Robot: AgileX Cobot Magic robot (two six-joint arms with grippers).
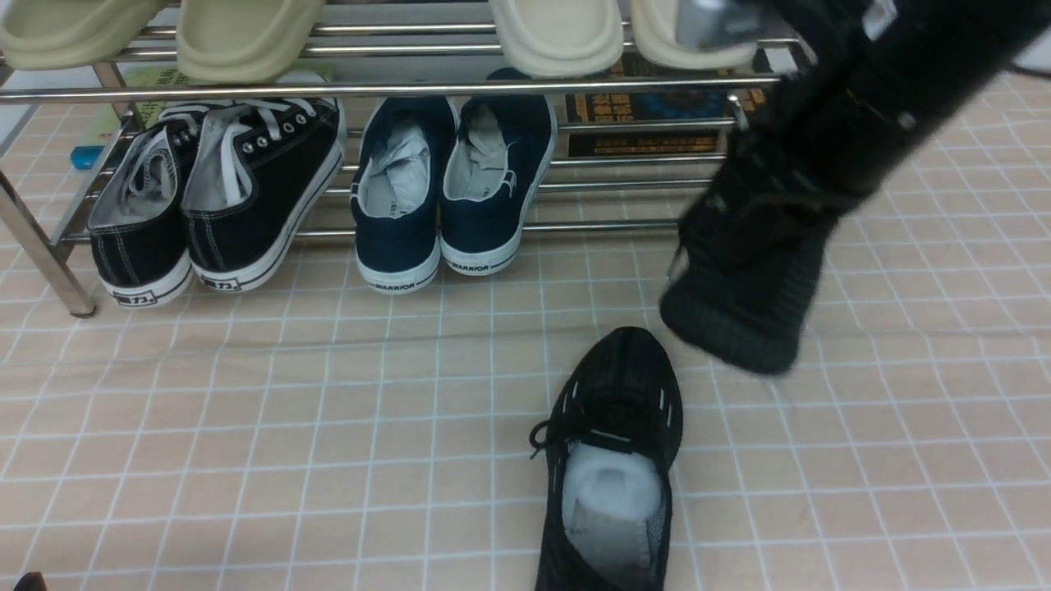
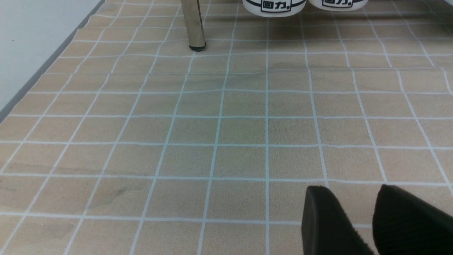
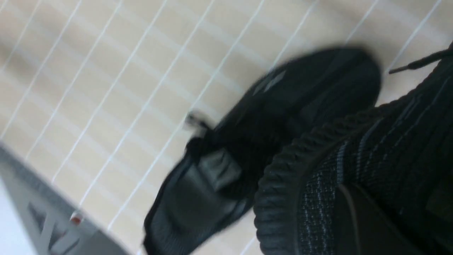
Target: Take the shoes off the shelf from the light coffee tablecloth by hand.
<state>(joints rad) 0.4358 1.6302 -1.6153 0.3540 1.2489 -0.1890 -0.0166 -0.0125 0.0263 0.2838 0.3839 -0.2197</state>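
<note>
One black knit shoe [image 1: 616,460] lies on the light coffee tablecloth [image 1: 246,410], in front of the chrome shelf [image 1: 410,86], white stuffing showing in its opening. The second black shoe [image 1: 747,304] hangs toe-down in the air to the right of it, above the cloth and clear of the shelf. My right gripper [image 1: 809,156] is shut on its upper part. In the right wrist view the held shoe [image 3: 371,159] fills the near side, with the lying shoe [image 3: 265,124] blurred below. My left gripper [image 2: 348,187] hovers open over bare cloth, far from both shoes.
The shelf's lower tier holds black canvas sneakers with white soles [image 1: 213,205] and navy "WARRIOR" shoes [image 1: 443,189]. Pale slippers [image 1: 246,33] sit on the top tier. Books [image 1: 649,115] lie behind the shelf's right part. A shelf leg [image 2: 193,24] stands near the cloth's left edge.
</note>
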